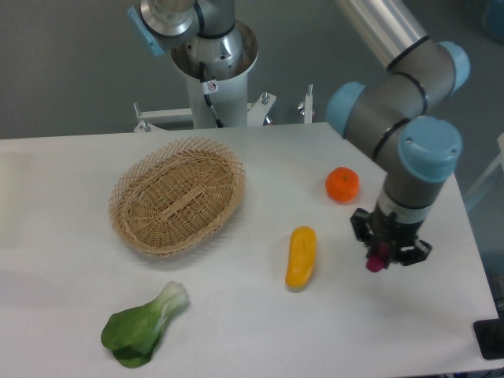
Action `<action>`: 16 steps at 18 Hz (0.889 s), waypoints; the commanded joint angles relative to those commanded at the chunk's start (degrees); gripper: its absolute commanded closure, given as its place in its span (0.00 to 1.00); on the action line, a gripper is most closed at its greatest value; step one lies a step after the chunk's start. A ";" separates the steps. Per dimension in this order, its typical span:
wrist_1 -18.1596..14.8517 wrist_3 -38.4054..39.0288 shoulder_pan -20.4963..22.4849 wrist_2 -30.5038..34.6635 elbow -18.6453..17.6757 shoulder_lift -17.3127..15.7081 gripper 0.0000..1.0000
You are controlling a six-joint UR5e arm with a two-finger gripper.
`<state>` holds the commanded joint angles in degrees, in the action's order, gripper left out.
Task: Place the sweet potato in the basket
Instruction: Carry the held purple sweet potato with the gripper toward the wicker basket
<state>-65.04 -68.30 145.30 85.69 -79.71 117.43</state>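
Note:
The gripper (380, 257) points down at the right side of the table and is shut on the sweet potato (375, 262), of which only a small reddish-purple end shows below the fingers. It hangs well above the tabletop. The light tan wicker basket (132, 228) sits at the left centre, holds nothing, and lies far to the left of the gripper.
A yellow-orange oblong vegetable (301, 256) lies left of the gripper. A round orange fruit (342, 184) sits behind it. A green leafy bok choy (144, 325) lies at the front left. The table's right edge (474, 236) is close to the gripper.

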 joint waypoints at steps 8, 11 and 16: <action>0.00 4.49 -8.53 0.26 -4.39 -4.31 0.81; 0.00 4.32 -10.99 0.18 -7.82 -7.20 0.81; 0.00 3.79 -12.93 0.18 -16.07 -12.48 0.81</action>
<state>-65.04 -64.51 132.37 85.87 -95.78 104.95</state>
